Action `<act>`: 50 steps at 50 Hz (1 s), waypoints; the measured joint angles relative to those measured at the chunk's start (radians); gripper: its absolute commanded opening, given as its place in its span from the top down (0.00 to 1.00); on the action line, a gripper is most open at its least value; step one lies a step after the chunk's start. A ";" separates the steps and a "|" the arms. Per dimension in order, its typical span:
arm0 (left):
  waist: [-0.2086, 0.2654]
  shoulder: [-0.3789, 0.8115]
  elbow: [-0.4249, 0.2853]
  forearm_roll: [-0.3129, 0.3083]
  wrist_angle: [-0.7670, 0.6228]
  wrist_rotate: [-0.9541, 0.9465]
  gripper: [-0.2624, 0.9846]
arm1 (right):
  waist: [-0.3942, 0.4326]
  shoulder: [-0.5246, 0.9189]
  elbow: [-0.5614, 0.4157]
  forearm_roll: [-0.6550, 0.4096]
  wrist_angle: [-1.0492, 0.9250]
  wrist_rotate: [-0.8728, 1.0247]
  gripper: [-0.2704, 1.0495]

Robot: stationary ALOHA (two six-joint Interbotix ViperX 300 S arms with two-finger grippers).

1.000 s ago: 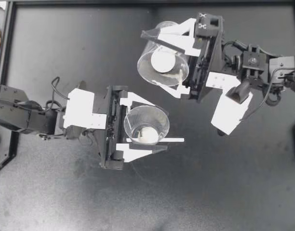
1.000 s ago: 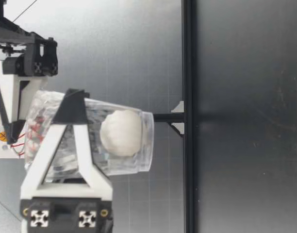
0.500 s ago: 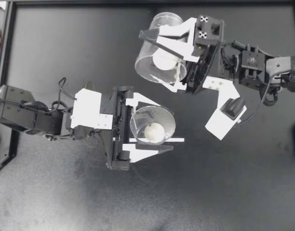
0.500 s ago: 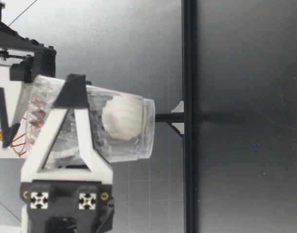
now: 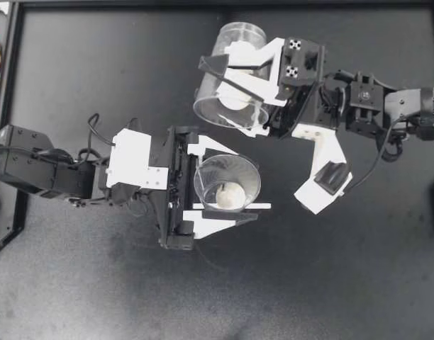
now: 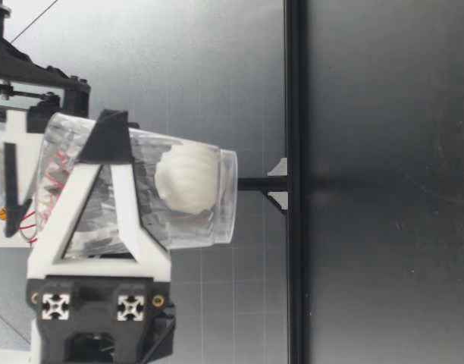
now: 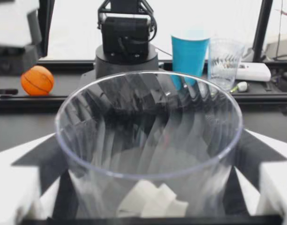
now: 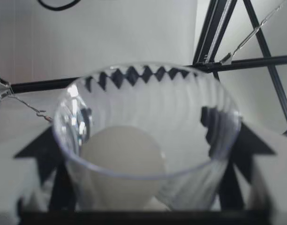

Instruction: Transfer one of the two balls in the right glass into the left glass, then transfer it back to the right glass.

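One ball (image 5: 230, 195) is resting in the left glass (image 5: 253, 177), two other balls (image 5: 235, 101) in the right glass (image 5: 240, 34). The left gripper (image 5: 238, 183) is pinching its glass upright to catch. The right gripper (image 5: 218, 95) is clamping its glass tilted toward it, likely for pouring.

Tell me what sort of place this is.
Probably a robotics lab bench: left end effector holds the left glass, right end effector the right glass, above a dark table; spare props, an orange ball and blue cup, sit beyond it.
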 measured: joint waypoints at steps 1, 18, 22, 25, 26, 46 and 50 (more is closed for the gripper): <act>-0.002 0.000 -0.002 0.000 0.000 0.000 0.17 | 0.000 0.002 0.000 0.000 -0.002 -0.002 0.26; -0.002 0.000 -0.002 -0.014 0.002 -0.002 0.17 | 0.000 0.006 -0.005 0.003 -0.011 -0.005 0.26; 0.000 0.002 -0.002 -0.015 0.002 -0.002 0.17 | 0.000 0.006 -0.005 0.009 -0.011 0.000 0.26; -0.002 0.000 0.000 -0.015 0.002 -0.002 0.17 | 0.000 0.006 -0.006 0.025 -0.011 0.003 0.26; -0.002 0.000 0.000 -0.015 0.002 -0.002 0.17 | 0.000 0.006 -0.006 0.031 -0.011 0.005 0.26; -0.002 -0.003 0.008 -0.015 0.002 0.005 0.17 | 0.015 -0.015 -0.005 0.321 0.055 0.282 0.26; -0.002 -0.012 0.021 -0.015 0.002 0.005 0.17 | 0.015 -0.044 0.005 0.348 0.087 0.390 0.26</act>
